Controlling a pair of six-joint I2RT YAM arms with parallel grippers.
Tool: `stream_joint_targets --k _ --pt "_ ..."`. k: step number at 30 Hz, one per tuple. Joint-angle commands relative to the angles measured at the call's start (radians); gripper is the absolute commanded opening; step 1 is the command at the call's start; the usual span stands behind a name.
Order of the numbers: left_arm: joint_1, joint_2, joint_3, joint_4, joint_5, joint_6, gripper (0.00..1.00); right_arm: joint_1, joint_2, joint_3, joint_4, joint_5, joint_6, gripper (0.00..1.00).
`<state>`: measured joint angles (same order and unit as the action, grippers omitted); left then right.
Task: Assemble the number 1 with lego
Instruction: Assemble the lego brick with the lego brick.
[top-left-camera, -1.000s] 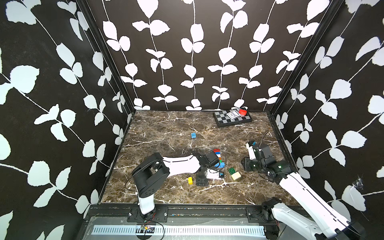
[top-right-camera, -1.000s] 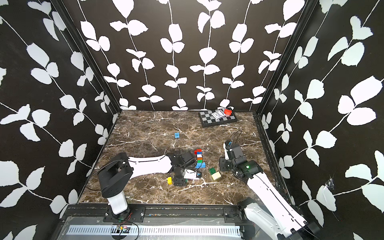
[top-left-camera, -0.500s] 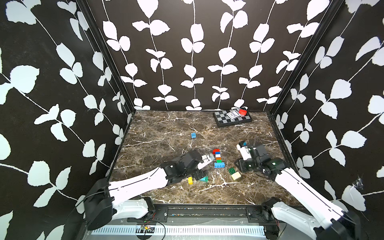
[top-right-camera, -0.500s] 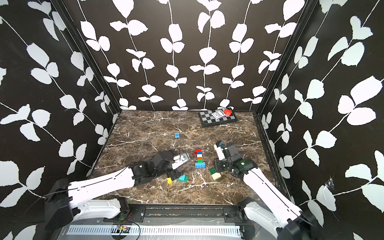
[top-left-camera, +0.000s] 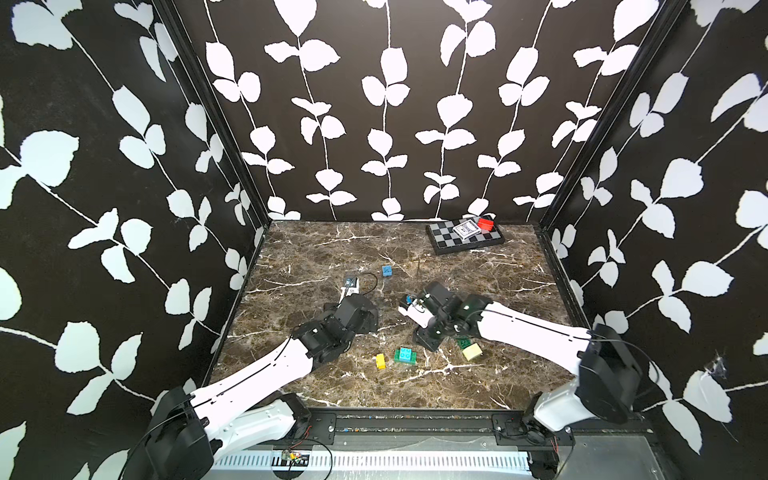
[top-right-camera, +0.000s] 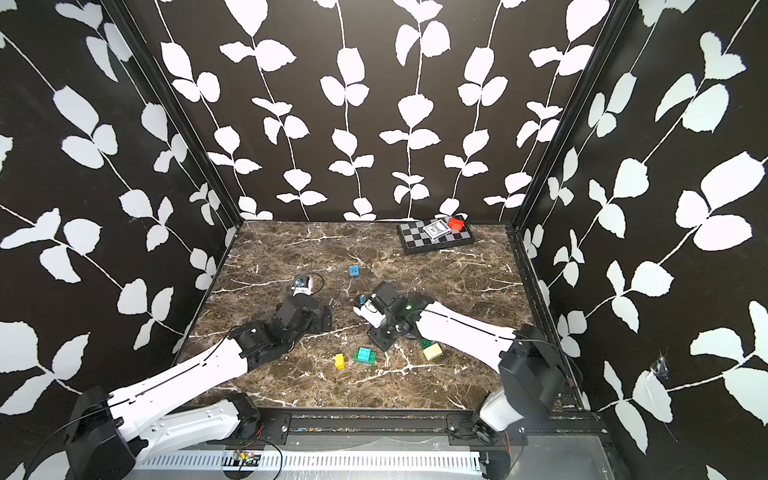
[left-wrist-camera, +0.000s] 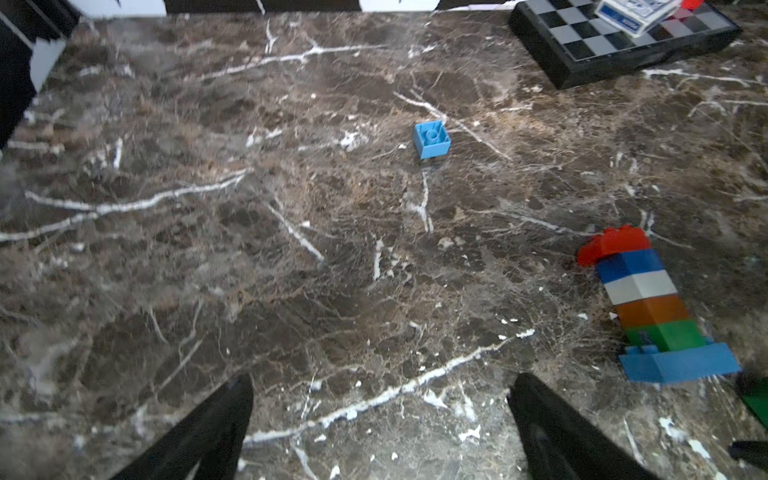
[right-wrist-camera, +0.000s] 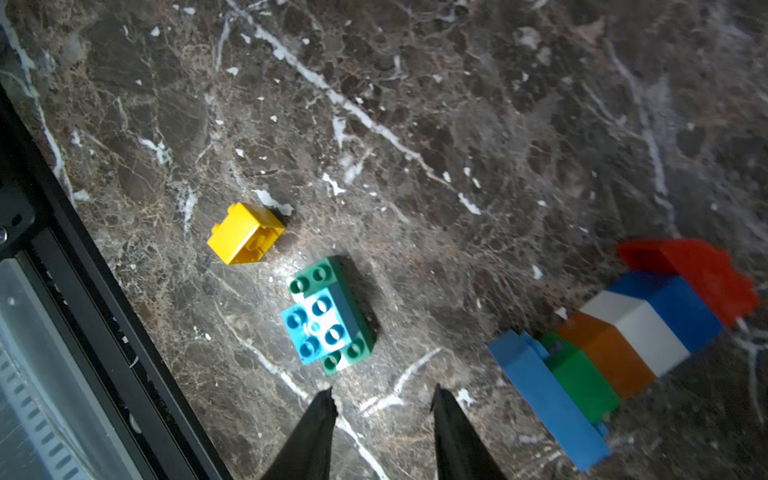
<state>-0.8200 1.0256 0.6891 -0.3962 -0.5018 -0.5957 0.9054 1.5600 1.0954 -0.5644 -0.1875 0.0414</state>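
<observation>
A stack of lego (left-wrist-camera: 648, 307) lies on its side on the marble: red, blue, white, orange and green bricks, with a wider light blue one at the end. The right wrist view shows the stack (right-wrist-camera: 623, 332) beside my right gripper (right-wrist-camera: 384, 390), which is open a little and empty. In both top views the right arm hides the stack. My left gripper (left-wrist-camera: 382, 380) is wide open over bare marble, well off to the side of the stack. A green brick topped with light blue (top-left-camera: 405, 355) and a yellow brick (top-left-camera: 380, 360) lie near the front.
A cream brick (top-left-camera: 472, 352) and a dark green one (top-left-camera: 463, 343) lie under the right arm. A lone blue brick (top-left-camera: 387, 271) sits mid-table. At the back right a chessboard (top-left-camera: 465, 243) carries a card deck (top-left-camera: 465, 228) and a red brick (top-left-camera: 485, 224). The black front rail (right-wrist-camera: 104, 311) is close.
My left gripper opened wide and its arm swung away to the left, leaving the stack on the table. The right gripper moved in over the stack and opened slightly.
</observation>
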Motion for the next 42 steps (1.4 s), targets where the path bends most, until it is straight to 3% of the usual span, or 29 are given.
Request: stream_joint_targets --k 1,5,23,42 --pt "0.008 -0.04 -0.042 -0.061 -0.009 -0.179 0.99 0.03 0.071 0.07 -0.009 0.003 -0.027 0.4" --pt "0.023 -0.07 -0.058 -0.109 -0.025 -0.227 0.99 0.046 0.143 0.11 -0.036 0.0 -0.041 0.4" --pt "0.058 -0.081 -0.085 -0.145 -0.014 -0.287 0.99 0.063 0.217 0.071 -0.062 0.015 -0.085 0.37" --pt "0.07 -0.093 -0.099 -0.23 -0.014 -0.37 0.99 0.119 0.386 0.134 -0.288 0.192 -0.156 0.33"
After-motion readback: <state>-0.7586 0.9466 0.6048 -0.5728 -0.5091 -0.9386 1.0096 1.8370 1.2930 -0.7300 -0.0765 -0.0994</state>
